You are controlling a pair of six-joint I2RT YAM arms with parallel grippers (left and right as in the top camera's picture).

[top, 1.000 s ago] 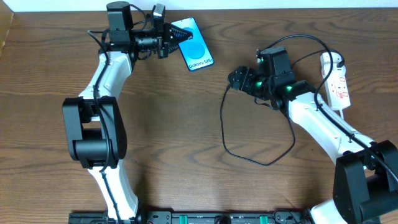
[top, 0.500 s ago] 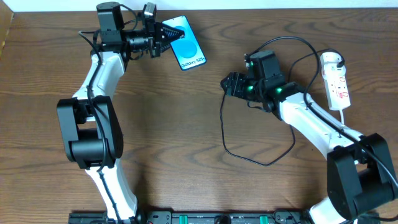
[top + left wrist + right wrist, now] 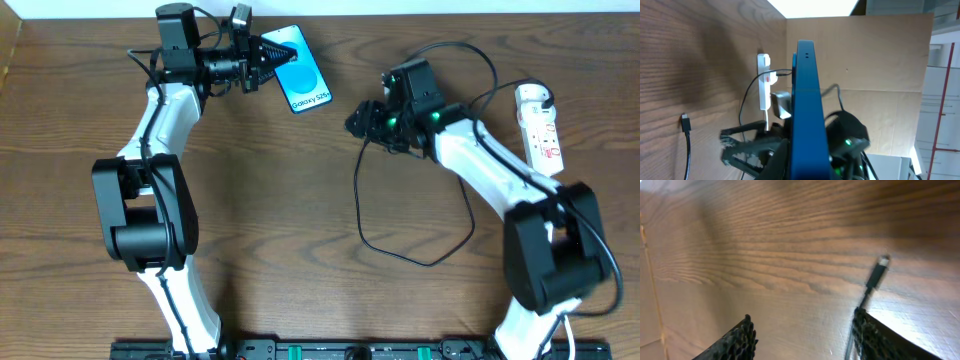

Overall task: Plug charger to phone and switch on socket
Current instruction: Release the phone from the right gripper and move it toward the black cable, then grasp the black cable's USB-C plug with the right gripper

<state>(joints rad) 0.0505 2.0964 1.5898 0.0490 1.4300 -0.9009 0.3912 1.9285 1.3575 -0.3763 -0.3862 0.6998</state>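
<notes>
The phone [image 3: 308, 88], blue-teal with dark "Galaxy S25" text, is held tilted at the far side of the table by my left gripper [image 3: 280, 52], which is shut on its upper end. It shows edge-on in the left wrist view [image 3: 807, 95]. My right gripper [image 3: 356, 121] is open and empty, to the right of the phone. The charger's black cable [image 3: 420, 258] loops across the table, and its connector tip [image 3: 881, 265] lies on the wood just ahead of my right finger. The socket [image 3: 541, 130], a white strip, lies at the far right.
The wooden table [image 3: 300, 220] ends at a cardboard wall on the right. The socket also shows in the left wrist view [image 3: 763, 80], along with the cable tip [image 3: 685, 121]. The right arm's own black cable [image 3: 470, 48] arcs over it towards its base.
My right gripper has moved left and further back, towards the phone, staying open. My left gripper first shifted the phone slightly left, then held still.
</notes>
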